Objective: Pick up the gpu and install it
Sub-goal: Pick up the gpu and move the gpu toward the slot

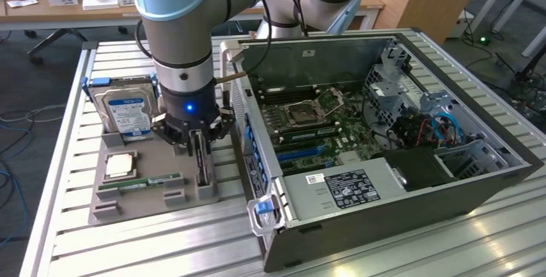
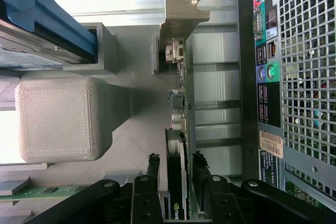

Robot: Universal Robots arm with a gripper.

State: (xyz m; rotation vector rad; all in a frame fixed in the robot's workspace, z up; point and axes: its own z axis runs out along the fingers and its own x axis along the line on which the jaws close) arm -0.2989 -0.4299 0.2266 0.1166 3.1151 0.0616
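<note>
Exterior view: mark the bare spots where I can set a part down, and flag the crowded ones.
Free: the table slats between the grey holder and the near edge, and the strip on that view's left of the hard drive. Crowded: the holder's side nearest the computer case, where the half-open hand straddles the gpu.

Your silver-and-pale-blue jointed arm (image 1: 175, 8) reaches down from the top of the exterior view, and its last link stands close to vertical. On the black wrist section (image 1: 188, 101) you have a lit blue lamp (image 1: 188, 107). Below it your black two-finger gripper (image 1: 201, 152) points straight down. In the wrist view its black fingers (image 2: 153, 169) run parallel, parted by a narrow slot.
</note>
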